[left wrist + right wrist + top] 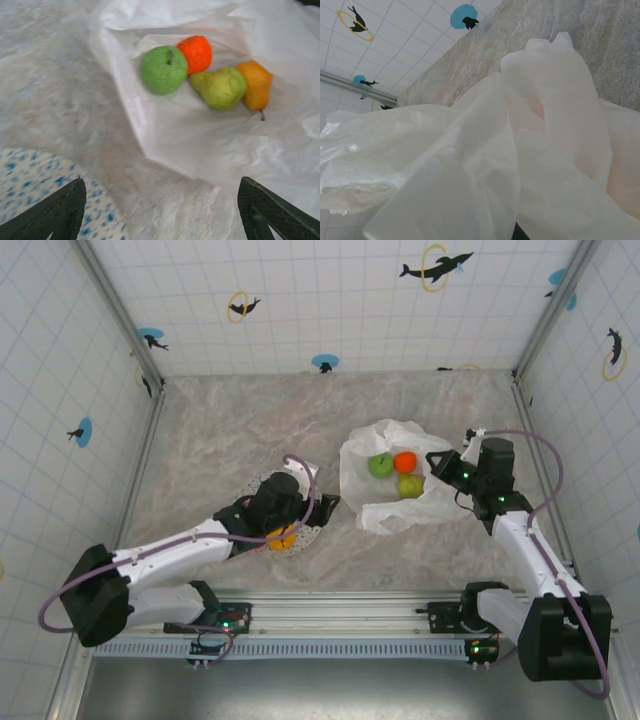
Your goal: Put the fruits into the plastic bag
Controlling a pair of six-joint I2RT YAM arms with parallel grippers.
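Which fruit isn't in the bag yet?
The yellow-orange fruit and the red fruit on the speckled plate, half hidden under the left arm. The green apple, red-orange fruit, green pear and yellow pear lie inside the plastic bag.

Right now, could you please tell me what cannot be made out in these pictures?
Top view: the left gripper covers most of the round blue-speckled plate and the yellow-orange fruit on it; further red fruit there is partly hidden.
Right wrist view: the thin white plastic bag hides the fingers of the right gripper.
Left wrist view: the bottom edge cuts off the plate.
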